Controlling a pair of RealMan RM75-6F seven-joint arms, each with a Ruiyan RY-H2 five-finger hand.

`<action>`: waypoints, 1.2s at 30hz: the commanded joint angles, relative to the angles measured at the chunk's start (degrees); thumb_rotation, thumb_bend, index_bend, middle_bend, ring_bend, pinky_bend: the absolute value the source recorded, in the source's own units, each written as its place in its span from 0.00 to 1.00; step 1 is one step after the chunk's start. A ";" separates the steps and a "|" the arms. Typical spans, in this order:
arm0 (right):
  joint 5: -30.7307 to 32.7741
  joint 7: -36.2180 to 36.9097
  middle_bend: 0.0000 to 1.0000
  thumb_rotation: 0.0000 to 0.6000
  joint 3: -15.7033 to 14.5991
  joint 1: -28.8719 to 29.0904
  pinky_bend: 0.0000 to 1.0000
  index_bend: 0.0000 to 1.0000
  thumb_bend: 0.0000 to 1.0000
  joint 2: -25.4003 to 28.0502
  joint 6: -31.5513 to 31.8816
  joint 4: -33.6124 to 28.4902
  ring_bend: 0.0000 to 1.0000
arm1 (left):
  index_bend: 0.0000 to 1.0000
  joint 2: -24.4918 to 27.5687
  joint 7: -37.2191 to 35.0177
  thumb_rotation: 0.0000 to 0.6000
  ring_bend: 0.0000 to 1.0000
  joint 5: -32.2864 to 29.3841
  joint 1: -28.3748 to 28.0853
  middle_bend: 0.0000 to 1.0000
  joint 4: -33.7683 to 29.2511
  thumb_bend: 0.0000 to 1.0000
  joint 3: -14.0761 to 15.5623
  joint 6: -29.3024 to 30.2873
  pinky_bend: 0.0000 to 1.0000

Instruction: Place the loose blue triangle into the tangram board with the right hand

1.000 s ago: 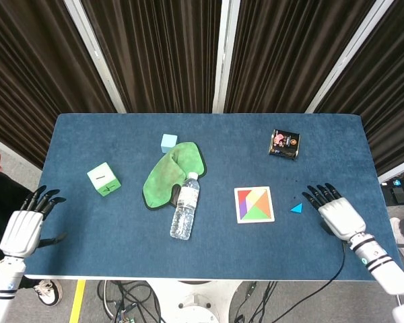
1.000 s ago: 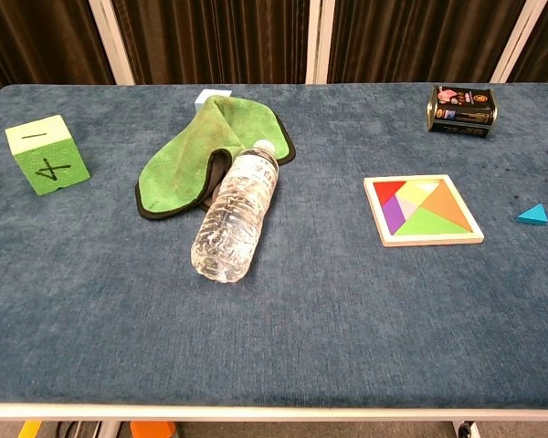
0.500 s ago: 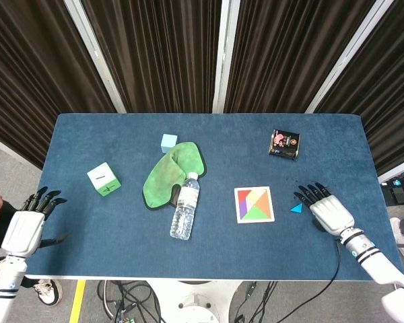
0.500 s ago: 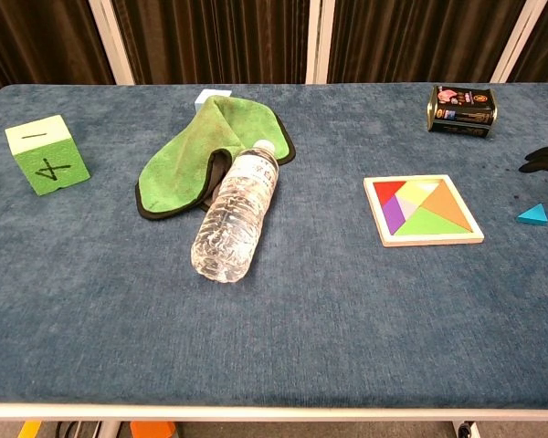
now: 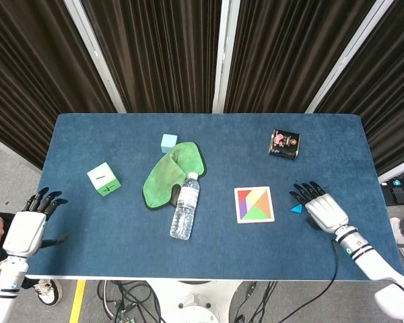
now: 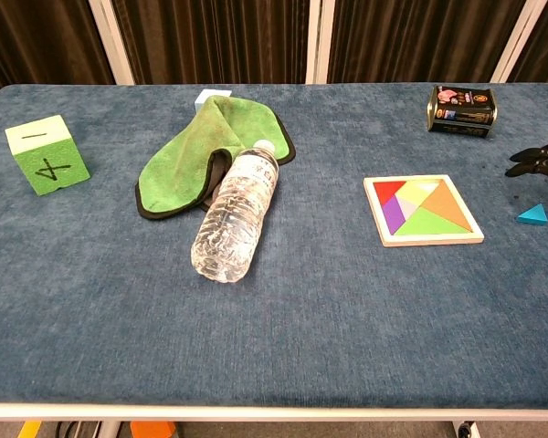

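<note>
The loose blue triangle point(image 5: 296, 208) point(image 6: 532, 215) lies flat on the blue cloth just right of the tangram board point(image 5: 254, 204) point(image 6: 423, 210), a white-framed square filled with coloured pieces. My right hand point(image 5: 319, 206) hovers over the triangle's right side, open, its dark fingers spread toward the board; in the chest view only its fingertips point(image 6: 530, 161) show at the right edge, above the triangle. It holds nothing. My left hand point(image 5: 28, 225) hangs open off the table's left front corner.
A clear water bottle point(image 5: 184, 206) lies on its side beside a green cloth point(image 5: 170, 173). A green cube point(image 5: 104, 179) and a small light-blue cube point(image 5: 168, 142) sit left of centre. A dark tin point(image 5: 284, 144) stands behind the board.
My right hand has slid left, from well right of the blue triangle to partly over it. Triangle, board and left hand have stayed in place.
</note>
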 commanded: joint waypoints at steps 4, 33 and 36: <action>0.07 0.87 0.00 1.00 -0.46 0.96 0.00 0.19 0.27 -1.32 -0.54 1.46 0.00 | 0.26 0.03 0.01 1.00 0.04 -0.22 0.01 0.15 -0.03 0.07 -0.02 -0.10 0.15; 1.36 1.40 0.00 1.00 -1.36 2.18 0.00 0.37 0.26 -2.13 -0.08 2.48 0.00 | 0.26 0.02 0.00 1.00 0.04 -0.35 -0.21 0.15 0.08 0.07 -0.02 -0.44 0.15; 1.49 1.48 0.00 1.00 -1.44 2.18 0.00 0.38 0.26 -2.11 -0.03 2.50 0.00 | 0.26 -0.02 0.08 1.00 0.04 -0.35 -0.23 0.15 0.10 0.07 0.01 -0.49 0.15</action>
